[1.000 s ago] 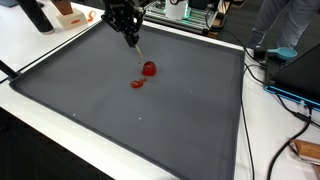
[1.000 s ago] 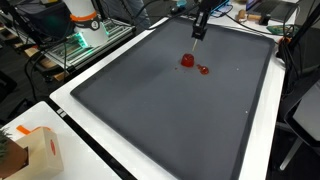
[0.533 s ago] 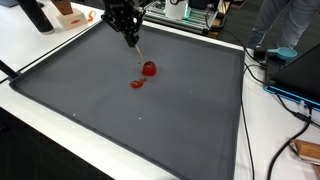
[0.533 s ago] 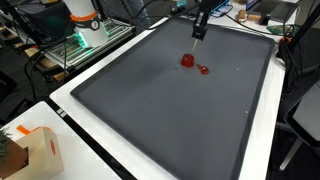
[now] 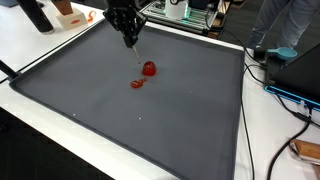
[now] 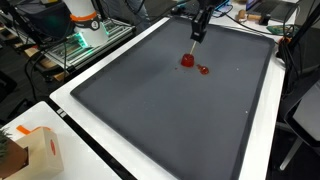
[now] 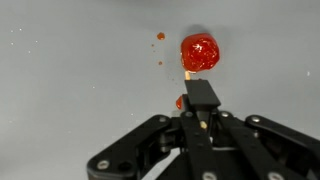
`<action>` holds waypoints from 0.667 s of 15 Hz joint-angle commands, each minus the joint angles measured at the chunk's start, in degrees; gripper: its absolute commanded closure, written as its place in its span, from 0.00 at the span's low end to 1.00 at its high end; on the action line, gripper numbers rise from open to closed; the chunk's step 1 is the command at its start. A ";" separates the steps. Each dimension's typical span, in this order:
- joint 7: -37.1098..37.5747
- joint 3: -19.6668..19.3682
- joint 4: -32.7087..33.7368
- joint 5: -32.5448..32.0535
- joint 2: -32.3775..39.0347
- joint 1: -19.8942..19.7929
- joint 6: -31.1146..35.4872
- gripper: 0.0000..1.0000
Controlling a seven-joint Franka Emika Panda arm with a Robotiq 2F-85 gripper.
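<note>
My gripper (image 5: 128, 36) hangs over the far part of a large dark grey mat (image 5: 90, 120) and is shut on a thin stick-like tool with a pale tip (image 7: 200, 95). The tool points down at a round glossy red blob (image 5: 148, 69) on the mat, its tip just short of the blob. A smaller red smear (image 5: 137, 83) lies beside it. In the other exterior view the gripper (image 6: 197, 33) is above the blob (image 6: 186, 60) and the smear (image 6: 204, 70). In the wrist view the blob (image 7: 200, 52) lies just past the tool's tip, with small red specks (image 7: 160, 36) nearby.
The mat (image 6: 150, 110) has a raised black edge on a white table. A cardboard box (image 6: 30, 150) stands at one corner. Cables and a blue device (image 5: 285, 95) lie beside the mat. A person (image 5: 290, 25) stands at the back.
The gripper with its tool has stayed at the same height. The red blob and smear have not moved.
</note>
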 commanded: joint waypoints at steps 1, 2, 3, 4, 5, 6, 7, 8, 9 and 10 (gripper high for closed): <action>10.00 -1.64 0.48 -7.36 1.12 3.34 1.05 0.97; 13.06 -1.93 0.57 -9.66 1.50 4.23 1.17 0.97; 15.92 -2.24 0.68 -11.91 1.89 5.08 1.03 0.97; 18.75 -2.56 0.77 -14.17 2.23 5.96 0.83 0.97; 21.35 -2.82 0.89 -16.26 2.63 6.80 0.52 0.97; 24.20 -3.19 0.98 -18.55 3.04 7.73 0.38 0.97; 26.68 -3.50 1.13 -20.60 3.47 8.57 0.09 0.97; 29.37 -3.91 1.32 -22.85 4.02 9.50 -0.22 0.97; 31.59 -4.23 1.54 -24.68 4.50 10.26 -0.63 0.97; 33.84 -4.58 1.77 -26.47 5.03 11.01 -1.06 0.97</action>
